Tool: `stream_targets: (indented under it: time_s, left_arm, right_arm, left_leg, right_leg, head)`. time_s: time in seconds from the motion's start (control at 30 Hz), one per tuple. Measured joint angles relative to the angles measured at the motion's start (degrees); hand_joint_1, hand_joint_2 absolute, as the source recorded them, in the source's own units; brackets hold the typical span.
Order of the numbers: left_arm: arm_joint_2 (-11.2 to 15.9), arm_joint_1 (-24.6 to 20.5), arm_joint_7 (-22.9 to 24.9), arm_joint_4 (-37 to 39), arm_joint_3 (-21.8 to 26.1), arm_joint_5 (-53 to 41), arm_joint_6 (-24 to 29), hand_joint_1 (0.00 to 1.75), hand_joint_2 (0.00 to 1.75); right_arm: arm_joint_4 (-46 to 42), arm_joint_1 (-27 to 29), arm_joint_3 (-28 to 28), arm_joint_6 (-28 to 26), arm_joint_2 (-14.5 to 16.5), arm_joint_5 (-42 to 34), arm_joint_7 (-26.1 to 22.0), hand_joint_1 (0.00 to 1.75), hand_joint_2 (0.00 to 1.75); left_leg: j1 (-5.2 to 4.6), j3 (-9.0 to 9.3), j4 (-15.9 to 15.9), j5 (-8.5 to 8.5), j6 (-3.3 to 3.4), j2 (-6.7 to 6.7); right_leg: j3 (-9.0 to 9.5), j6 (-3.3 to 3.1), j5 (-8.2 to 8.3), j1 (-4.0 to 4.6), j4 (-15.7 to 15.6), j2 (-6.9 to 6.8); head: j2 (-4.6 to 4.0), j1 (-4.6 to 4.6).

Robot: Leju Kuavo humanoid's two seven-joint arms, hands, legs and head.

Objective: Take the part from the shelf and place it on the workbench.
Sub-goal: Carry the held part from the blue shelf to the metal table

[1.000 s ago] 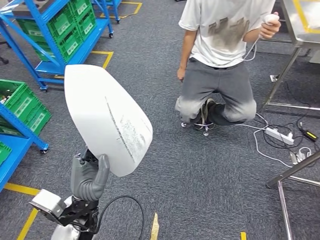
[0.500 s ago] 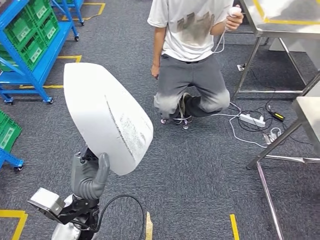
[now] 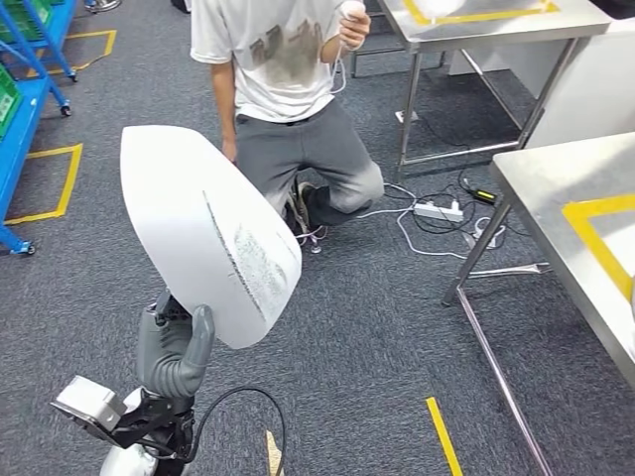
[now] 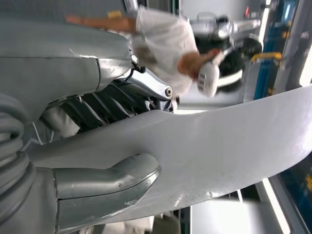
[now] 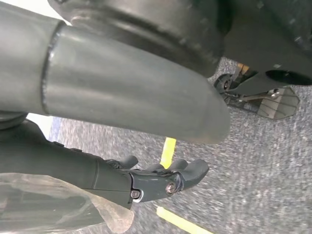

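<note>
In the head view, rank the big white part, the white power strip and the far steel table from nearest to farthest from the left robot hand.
1. Large white curved part: held in the left robot hand.
2. White power strip: on the carpet, to the right.
3. Far steel table: top right, behind the person.

Your part (image 3: 202,233): matt white plastic, smooth, scuffed grey streak. Workbench (image 3: 558,193): brushed steel, slight sheen. Floor (image 3: 359,347): rough grey carpet. Left hand (image 3: 174,349): matt grey plastic.

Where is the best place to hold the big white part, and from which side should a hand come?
Best at its narrow lower edge, from below: the white part is a thin curved shell, so thumb and fingers can clamp both faces, as the left hand does now.
</note>
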Motion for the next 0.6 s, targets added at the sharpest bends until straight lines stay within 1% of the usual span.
stream_targets:
  time_s: [0.03,0.07,0.1,0.13,0.17,0.2,0.23,0.27,0.3,0.33,0.37,0.4,0.43,0.47,0.5,0.53,0.57,0.6]
  left_arm:
    - [0.0,0.0,0.0,0.0,0.0,0.2,-0.2,1.75,1.75]
    - [0.0,-0.1,0.0,0.0,0.0,0.3,-0.3,1.75,1.75]
    - [0.0,-0.1,0.0,0.0,0.0,0.3,-0.4,1.75,1.75]
    - [0.0,-0.1,0.0,0.0,0.0,0.3,-0.5,1.75,1.75]
    - [0.0,-0.2,0.0,-0.1,0.0,0.3,-0.5,1.75,1.75]
    - [0.0,-0.2,0.0,-0.1,0.0,0.3,-0.5,1.75,1.75]
    - [-0.1,-0.3,0.0,-0.1,0.0,0.3,-0.5,1.75,1.75]
    - [-0.2,-0.4,0.0,-0.1,0.0,0.3,-0.5,1.75,1.75]
    - [-0.3,-0.4,0.0,-0.2,0.0,0.3,-0.5,1.75,1.75]
    - [-0.3,-0.3,-0.1,-0.2,0.0,0.4,-0.5,1.75,1.75]
    - [-0.3,-0.3,-0.1,-0.2,0.0,0.4,-0.6,1.75,1.75]
    - [-0.3,-0.2,0.0,-0.2,0.0,0.4,-0.6,1.75,1.75]
    - [-0.3,-0.2,0.0,-0.2,0.0,0.4,-0.6,1.75,1.75]
    - [-0.3,-0.2,0.0,-0.2,0.0,0.4,-0.6,1.75,1.75]
    - [-0.3,-0.2,0.0,-0.2,0.0,0.4,-0.5,1.75,1.75]
    - [-0.3,-0.3,0.0,-0.2,0.0,0.4,-0.6,1.75,1.75]
    - [-0.3,-0.3,0.0,-0.2,0.0,0.5,-0.6,1.75,1.75]
    - [-0.3,-0.3,0.0,-0.2,0.0,0.8,-0.8,1.75,1.75]
  right_arm:
    - [0.0,0.0,-0.1,0.0,0.0,0.0,0.0,0.00,0.00]
    - [0.0,0.0,-0.1,0.1,0.0,0.0,0.0,0.00,0.00]
    - [0.0,-0.1,-0.1,0.1,0.0,0.0,0.0,0.00,0.00]
    - [0.0,0.0,-0.2,0.1,0.0,0.0,0.1,0.00,0.00]
    - [0.0,0.1,-0.2,0.1,0.0,0.0,0.1,0.00,0.00]
    - [0.0,0.2,-0.2,0.1,0.0,0.0,0.1,0.00,0.00]
    - [0.0,0.3,-0.3,0.1,0.0,0.0,0.2,0.00,0.00]
    - [0.0,0.4,-0.3,0.1,0.0,0.0,0.2,0.00,0.00]
    - [0.0,0.3,-0.3,0.1,0.0,0.1,0.2,0.00,0.00]
    - [0.0,0.2,-0.3,0.1,0.0,0.1,0.2,0.00,0.00]
    - [0.0,0.0,-0.3,0.1,0.0,0.1,0.2,0.00,0.00]
    - [0.0,0.0,-0.3,0.1,0.0,0.1,0.2,0.00,0.00]
    - [0.0,0.1,-0.4,0.1,0.0,0.1,0.2,0.00,0.00]
    - [0.0,0.1,-0.4,0.1,0.0,0.1,0.3,0.00,0.00]
    - [0.0,0.2,-0.5,0.1,0.0,0.1,0.3,0.00,0.00]
    - [0.0,0.2,-0.5,0.1,0.0,0.1,0.4,0.00,0.00]
    - [0.0,0.1,-0.6,0.1,0.0,0.1,0.5,0.00,0.00]
    - [0.0,0.0,-0.6,0.1,0.1,0.1,0.6,0.00,0.00]
  left_leg:
    - [0.05,1.58,-3.9,1.93,0.23,-1.32]
    - [0.12,2.90,-7.2,3.21,0.39,-2.53]
    - [0.12,3.66,-9.2,3.72,0.51,-3.50]
    - [0.06,3.91,-9.9,3.61,0.63,-3.92]
    - [-0.02,3.98,-10.3,3.68,0.77,-3.48]
    - [-0.03,4.07,-10.5,3.86,1.05,-2.86]
    - [0.03,4.20,-10.8,4.04,1.39,-2.17]
    - [0.10,4.31,-11.2,4.19,1.74,-1.37]
    - [0.14,4.38,-11.4,4.27,2.02,-0.47]
    - [0.08,4.38,-11.4,4.22,2.21,0.44]
    - [0.05,4.35,-11.4,4.17,2.29,1.40]
    - [0.04,4.36,-11.4,4.10,2.29,2.31]
    - [0.05,4.40,-11.4,4.02,2.22,3.15]
    - [0.07,4.49,-11.4,3.90,2.07,3.91]
    - [0.11,4.66,-11.4,3.73,1.85,4.61]
    - [0.09,4.91,-11.3,3.52,1.55,5.27]
    - [-0.08,5.11,-11.2,3.25,1.19,5.88]
    - [-0.23,5.34,-11.2,3.01,0.86,6.39]
  right_leg:
    - [-0.03,0.12,-0.02,0.02,0.1,0.84]
    - [-0.18,0.32,-0.04,-0.01,0.3,1.65]
    - [-0.43,0.64,0.00,-0.10,0.4,2.33]
    - [-0.72,1.05,0.08,-0.24,0.5,2.97]
    - [-1.06,1.48,0.20,-0.39,0.4,3.59]
    - [-1.36,1.80,0.21,-0.49,0.4,3.51]
    - [-1.79,2.07,-0.17,-0.45,0.9,2.40]
    - [-2.69,2.32,-1.21,-0.36,2.4,0.63]
    - [-4.02,2.53,-2.83,-0.32,5.1,-1.46]
    - [-5.86,2.83,-4.81,-0.34,8.8,-3.13]
    - [-7.82,3.14,-6.58,-0.50,12.8,-3.89]
    - [-9.22,3.43,-7.50,-0.71,15.6,-4.18]
    - [-9.63,3.70,-7.35,-0.94,16.6,-4.37]
    - [-8.79,3.91,-6.13,-1.16,15.2,-4.65]
    - [-6.78,4.06,-4.19,-1.35,11.5,-5.33]
    - [-4.40,4.16,-2.58,-1.38,7.2,-6.82]
    - [-2.29,4.04,-1.42,-1.35,3.6,-8.29]
    - [-0.90,3.78,-0.89,-1.22,1.2,-9.34]
  head:
    - [0.00,0.02]
    - [0.01,0.02]
    - [0.01,0.04]
    - [0.01,0.03]
    - [0.01,0.04]
    - [0.01,0.05]
    - [0.01,0.12]
    - [0.00,0.26]
    - [0.00,0.34]
    - [0.00,0.44]
    - [0.00,0.48]
    - [0.00,0.46]
    - [0.00,0.47]
    - [0.00,0.48]
    - [0.00,0.48]
    - [0.00,0.48]
    - [0.00,0.48]
    - [0.00,0.43]
